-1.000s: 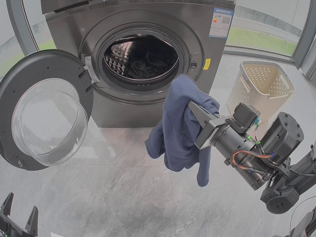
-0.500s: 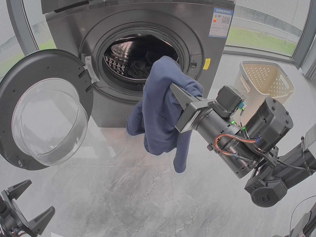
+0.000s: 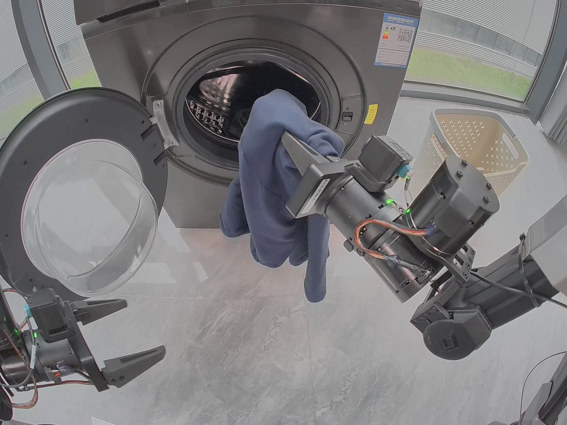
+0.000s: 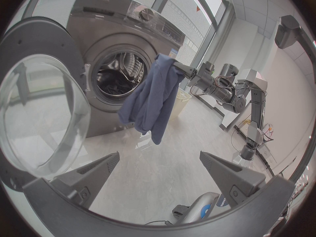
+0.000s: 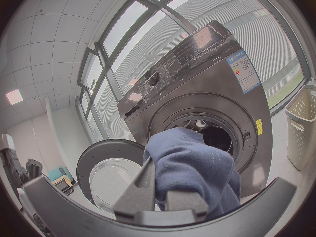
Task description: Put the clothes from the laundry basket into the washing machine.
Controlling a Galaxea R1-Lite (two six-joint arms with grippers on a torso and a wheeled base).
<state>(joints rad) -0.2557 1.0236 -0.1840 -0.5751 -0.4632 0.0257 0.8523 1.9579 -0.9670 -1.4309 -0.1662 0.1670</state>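
Navy sweatshirt [image 3: 269, 172] hangs pinched in the right claw [image 3: 290, 147] just before the washer's [image 3: 248, 30] open port [image 3: 218, 107], its long axis dropping past the port's lower rim. From that claw the port lies straight ahead, beyond the sweatshirt. The left claw [image 3: 144, 327], spread wide and empty, sits well back from the washer on its door [image 3: 71, 113] side. The right arm is nearer; the tail likely needs lifting over the rim.

the garment [image 3: 269, 166] is plain navy blue. washing machine [image 3: 248, 30] dark metallic grey; its door [image 3: 71, 106] black-rimmed with clear glass. laundry basket [image 3: 472, 143] cream, dotted with small cross-shaped holes. floor [image 3: 266, 355] pale grey, marble-veined.
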